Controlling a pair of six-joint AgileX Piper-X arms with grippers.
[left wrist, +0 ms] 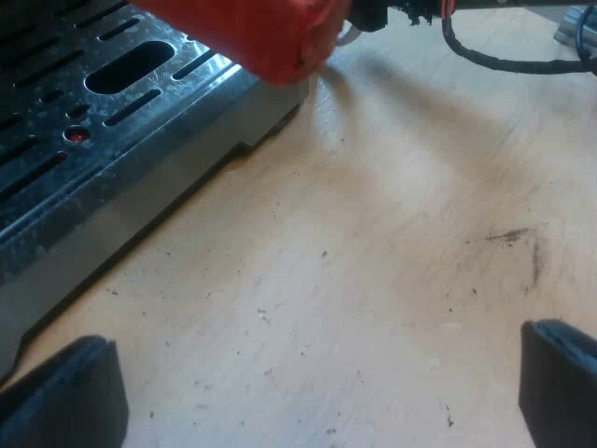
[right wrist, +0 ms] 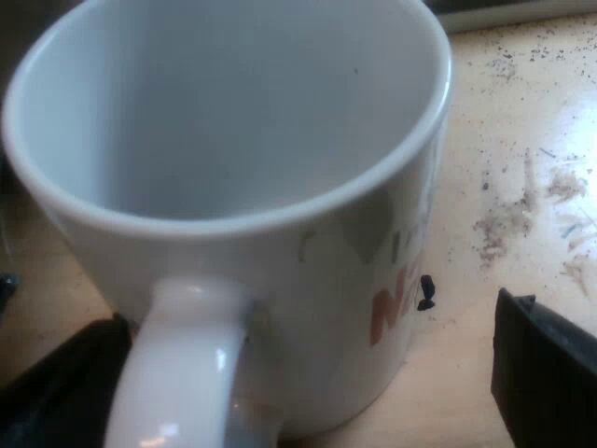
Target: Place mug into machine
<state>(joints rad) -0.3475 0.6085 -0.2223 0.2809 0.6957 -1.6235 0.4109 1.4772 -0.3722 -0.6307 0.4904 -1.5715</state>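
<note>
Our right gripper [right wrist: 298, 387] is released, fingers spread either side of the white mug [right wrist: 308, 271], which stands upright on the wooden table [right wrist: 522, 187], its handle [right wrist: 187, 373] at six o'clock toward our wrist. Our left gripper [left wrist: 312, 392], spread and empty, hovers over the table beside the espresso machine's drip tray [left wrist: 93, 131], with the holder's red handle end [left wrist: 270, 33] at twelve o'clock.

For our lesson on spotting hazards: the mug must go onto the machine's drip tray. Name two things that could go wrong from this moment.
1. The right gripper stands open around the mug, and the mug handle faces it. Closing fingers may catch it or slip on the glossy wall, tilting the mug.
2. The red handle end hangs near the edge of the drip tray. A carried mug might knock it on the way in.
</note>
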